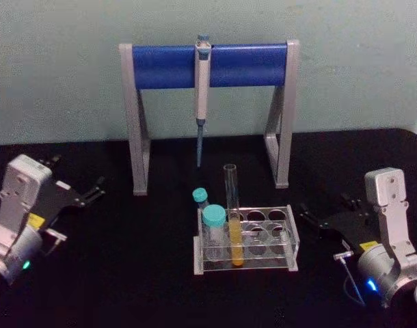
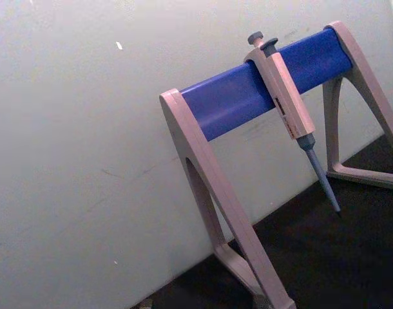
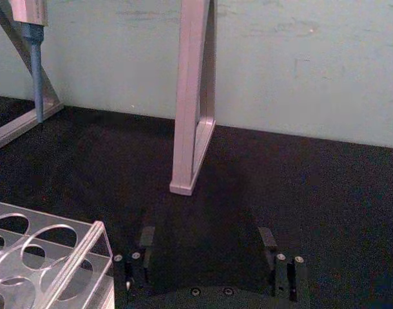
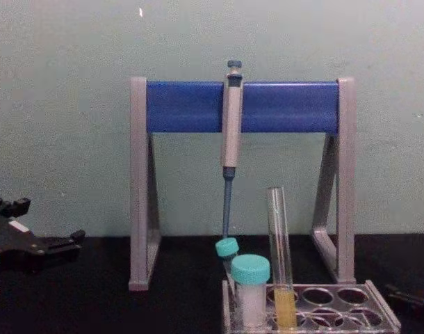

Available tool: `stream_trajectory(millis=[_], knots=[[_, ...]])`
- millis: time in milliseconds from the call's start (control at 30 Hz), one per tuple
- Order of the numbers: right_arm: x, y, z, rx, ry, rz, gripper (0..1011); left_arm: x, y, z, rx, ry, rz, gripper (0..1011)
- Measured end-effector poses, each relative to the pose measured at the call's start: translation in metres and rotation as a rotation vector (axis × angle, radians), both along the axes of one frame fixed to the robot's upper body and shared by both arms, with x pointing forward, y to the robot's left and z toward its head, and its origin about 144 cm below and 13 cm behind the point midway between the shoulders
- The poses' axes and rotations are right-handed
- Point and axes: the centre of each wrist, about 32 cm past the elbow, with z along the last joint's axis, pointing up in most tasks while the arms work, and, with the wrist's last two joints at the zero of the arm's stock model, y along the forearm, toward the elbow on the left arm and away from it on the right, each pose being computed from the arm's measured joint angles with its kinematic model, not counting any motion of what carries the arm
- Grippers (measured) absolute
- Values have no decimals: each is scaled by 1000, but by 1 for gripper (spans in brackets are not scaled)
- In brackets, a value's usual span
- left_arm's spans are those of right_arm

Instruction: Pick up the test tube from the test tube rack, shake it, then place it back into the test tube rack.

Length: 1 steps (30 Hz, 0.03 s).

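Standing upright in the rack [image 1: 290, 236], the tube [image 1: 231, 205] is thin, slick, fragile glass, open-topped with liquid low, best gripped gently above the liquid by the right claw [image 1: 310, 220], now wide and empty.

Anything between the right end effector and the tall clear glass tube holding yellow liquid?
In the head view, the clear plastic rack's empty right-hand holes lie between the right end effector and the tall clear glass tube.
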Motion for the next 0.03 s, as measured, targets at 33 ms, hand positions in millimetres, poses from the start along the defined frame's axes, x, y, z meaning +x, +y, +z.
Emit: stream_trajectory(millis=[33], knots=[[0,0,0,0,0,0,1000,0,0,0,0,0,0,1001]])
